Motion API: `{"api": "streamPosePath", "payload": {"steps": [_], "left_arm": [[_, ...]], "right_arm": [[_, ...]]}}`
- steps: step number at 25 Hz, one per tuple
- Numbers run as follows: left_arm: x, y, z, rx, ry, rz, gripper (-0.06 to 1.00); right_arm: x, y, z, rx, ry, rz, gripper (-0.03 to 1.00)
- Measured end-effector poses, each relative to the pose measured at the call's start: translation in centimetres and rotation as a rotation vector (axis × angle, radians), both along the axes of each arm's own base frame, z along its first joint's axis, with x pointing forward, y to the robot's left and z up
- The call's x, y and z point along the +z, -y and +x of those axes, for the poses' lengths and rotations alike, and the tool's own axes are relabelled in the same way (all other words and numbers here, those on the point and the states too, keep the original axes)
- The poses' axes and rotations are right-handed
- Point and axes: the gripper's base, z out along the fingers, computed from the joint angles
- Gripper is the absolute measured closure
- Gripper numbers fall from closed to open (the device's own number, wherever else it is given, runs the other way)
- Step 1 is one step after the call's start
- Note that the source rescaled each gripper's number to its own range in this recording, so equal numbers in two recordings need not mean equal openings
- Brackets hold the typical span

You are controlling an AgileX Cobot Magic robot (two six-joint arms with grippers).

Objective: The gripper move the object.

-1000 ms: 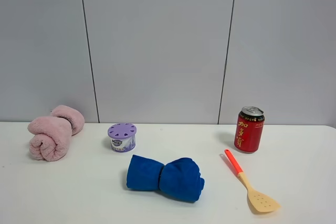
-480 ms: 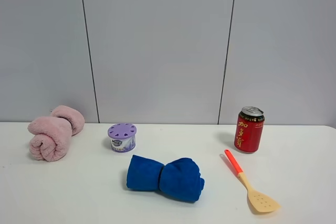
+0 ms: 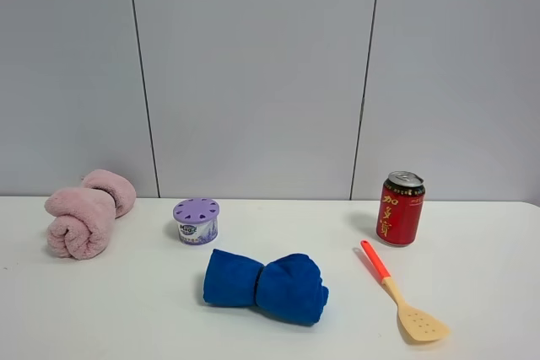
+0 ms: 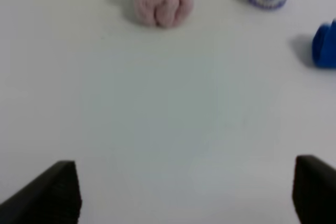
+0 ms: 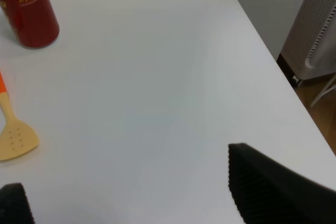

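**Q:** Pink towel [image 4: 159, 1], which way does it lie from the left gripper [image 4: 184, 195]?

**A:** Straight ahead of it. Nearest to the wrist camera are the two black fingertips [image 4: 50, 195], set wide apart with only bare white table [image 4: 168, 129] between them. Beyond this bare stretch, well apart from the gripper, the towel shows its rolled end, so its long axis seems to run away from the fingers, not across them.

**Q:** Which arm is nearer?

**A:** The left one, I think. In the high view the towel rests at the far left of the table, near the wall, and the right gripper [image 5: 131, 198], also spread open, faces only the red can [image 5: 29, 11] and the spatula [image 5: 13, 129].

**Q:** What is hard to see?

**A:** Neither arm appears in the high view. The left wrist picture cuts off the far part of the towel, and its black band cannot be made out.
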Motion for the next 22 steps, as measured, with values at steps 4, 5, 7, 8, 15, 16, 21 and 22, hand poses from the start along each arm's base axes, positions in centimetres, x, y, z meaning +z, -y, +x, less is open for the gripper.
{"api": "streamPosePath", "payload": {"steps": [4,5,7,8,15,16,21,22], "left_arm": [[-0.03,-0.16,0.76,-0.02,0.07,0.011,0.12],[-0.11,-0.2,0.89,-0.027,0.077,0.01,0.12],[-0.14,-0.25,0.96,-0.039,0.084,0.011,0.12],[-0.12,-0.27,0.97,-0.043,0.087,0.012,0.12],[-0.07,-0.29,0.99,-0.039,0.092,0.005,0.12],[-0.07,-0.29,0.99,-0.039,0.092,0.004,0.12],[-0.08,-0.32,0.99,-0.037,0.091,0.007,0.12],[-0.08,-0.32,0.99,-0.036,0.091,0.006,0.12]], "right_arm": [[0.0,0.0,0.0,0.0,0.0,0.0,-0.03],[0.0,0.0,0.0,0.0,0.0,0.0,-0.03],[0.0,0.0,0.0,0.0,0.0,0.0,-0.03],[0.0,0.0,0.0,0.0,0.0,0.0,-0.03],[0.0,0.0,0.0,0.0,0.0,0.0,-0.03],[0.0,0.0,0.0,0.0,0.0,0.0,-0.03],[0.0,0.0,0.0,0.0,0.0,0.0,-0.03],[0.0,0.0,0.0,0.0,0.0,0.0,-0.03]]}}
